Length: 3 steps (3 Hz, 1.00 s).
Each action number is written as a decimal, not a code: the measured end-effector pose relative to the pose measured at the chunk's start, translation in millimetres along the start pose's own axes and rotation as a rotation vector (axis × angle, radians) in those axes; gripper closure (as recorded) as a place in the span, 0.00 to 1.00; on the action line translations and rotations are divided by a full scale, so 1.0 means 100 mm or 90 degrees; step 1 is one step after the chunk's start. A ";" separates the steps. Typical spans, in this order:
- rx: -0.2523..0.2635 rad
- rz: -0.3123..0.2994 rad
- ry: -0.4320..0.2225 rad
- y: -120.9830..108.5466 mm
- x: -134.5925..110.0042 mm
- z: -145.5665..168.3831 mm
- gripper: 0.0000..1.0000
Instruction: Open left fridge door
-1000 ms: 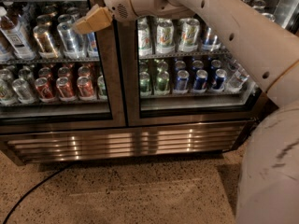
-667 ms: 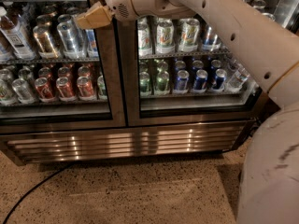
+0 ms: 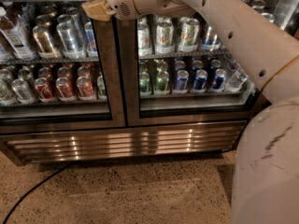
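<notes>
Nearest, the robot's white rounded body (image 3: 268,171) fills the lower right corner, and its white arm (image 3: 233,29) rises from there up and leftward across the picture. Left of the body the speckled beige floor (image 3: 131,190) lies open up to the foot of the wide two-door stainless-steel fridge (image 3: 18,154), crossed only by a thin black cable (image 3: 32,192) that curves out from under the louvred steel grille (image 3: 126,143) toward the lower left edge. Above the grille the tall glass left fridge door (image 3: 109,78), steel-framed with dark edges, stands flush beside its twin right glass door (image 3: 187,117), the seam between them closed; red and silver cans (image 3: 65,87) show behind the left pane, green and blue cans (image 3: 182,80) behind the right. The tan two-finger gripper (image 3: 96,7) sits near the top edge of the picture, over the upper part of the left door's inner upright, just left of the seam; whether it grasps anything cannot be told. Compared with a second ago, the gripper stands higher on that upright and closer to the top edge, while both doors remain shut.
</notes>
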<state>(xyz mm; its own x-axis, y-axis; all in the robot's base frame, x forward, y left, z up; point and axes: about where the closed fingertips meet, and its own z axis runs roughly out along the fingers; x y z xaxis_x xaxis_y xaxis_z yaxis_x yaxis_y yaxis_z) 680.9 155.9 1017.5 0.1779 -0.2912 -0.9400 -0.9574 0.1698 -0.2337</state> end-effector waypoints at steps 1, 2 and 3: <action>-0.012 0.000 -0.005 0.01 0.00 -0.01 1.00; -0.012 0.000 -0.005 0.01 -0.01 -0.07 1.00; -0.012 0.000 -0.004 0.01 -0.01 -0.07 1.00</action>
<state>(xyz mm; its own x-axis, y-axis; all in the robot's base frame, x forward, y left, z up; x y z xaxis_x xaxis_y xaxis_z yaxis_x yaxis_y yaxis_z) 678.0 149.7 1020.4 0.1795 -0.2846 -0.9417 -0.9616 0.1515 -0.2291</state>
